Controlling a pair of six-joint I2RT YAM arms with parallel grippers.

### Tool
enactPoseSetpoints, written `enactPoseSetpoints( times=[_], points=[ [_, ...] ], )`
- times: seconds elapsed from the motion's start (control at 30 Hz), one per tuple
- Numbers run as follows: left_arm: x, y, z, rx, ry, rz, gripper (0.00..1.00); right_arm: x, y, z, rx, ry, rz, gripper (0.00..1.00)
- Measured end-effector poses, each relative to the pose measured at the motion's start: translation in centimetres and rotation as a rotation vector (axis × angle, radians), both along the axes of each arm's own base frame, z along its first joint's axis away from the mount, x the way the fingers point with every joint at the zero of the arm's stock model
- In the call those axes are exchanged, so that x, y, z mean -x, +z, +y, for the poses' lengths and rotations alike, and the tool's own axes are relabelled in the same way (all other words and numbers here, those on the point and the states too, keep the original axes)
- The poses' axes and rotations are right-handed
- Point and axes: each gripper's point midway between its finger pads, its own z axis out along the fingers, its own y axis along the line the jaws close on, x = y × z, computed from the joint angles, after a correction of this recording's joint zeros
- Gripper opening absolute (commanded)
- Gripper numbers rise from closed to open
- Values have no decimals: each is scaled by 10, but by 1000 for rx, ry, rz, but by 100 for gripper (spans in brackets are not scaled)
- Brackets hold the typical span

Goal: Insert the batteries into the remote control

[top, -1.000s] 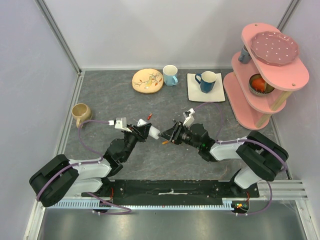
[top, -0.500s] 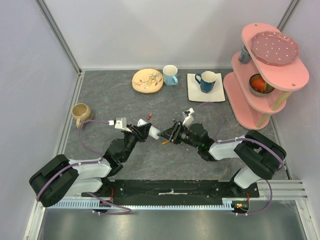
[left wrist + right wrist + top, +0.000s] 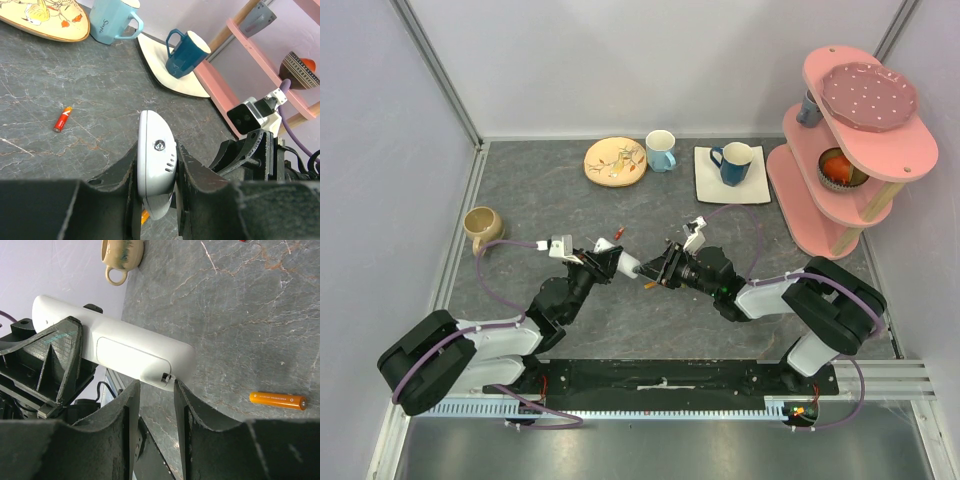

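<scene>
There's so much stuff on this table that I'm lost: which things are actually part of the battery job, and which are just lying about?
Part of the job: remote control, held in the left gripper; orange battery; red battery.
Just lying about: tan mug; patterned plate; light blue mug; dark blue mug on white plate; pink shelf.

The only writing close to legible is on the light blue mug [image 3: 107, 22], seen in the left wrist view. A dark handwritten word slants up its side, starting with a capital S and perhaps reading "Simple"; the script is small and seen at an angle. Well in front of that mug, on the tabletop [image 3: 100, 90], lies the red battery [image 3: 62, 120], too small for any print to be made out. Farther from the mug, toward the arms, the orange battery [image 3: 278, 400] carries a line of fine dark print along its body, which cannot be read.
</scene>
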Motion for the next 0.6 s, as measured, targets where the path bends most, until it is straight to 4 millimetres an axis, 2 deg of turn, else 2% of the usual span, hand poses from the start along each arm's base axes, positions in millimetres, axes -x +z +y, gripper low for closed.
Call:
enactPoseSetpoints(
  times=[0.6],
  points=[
    [3,-6,2,5,-2,16,2,-4,2,1,-10,-2,-9,42]
  ],
)
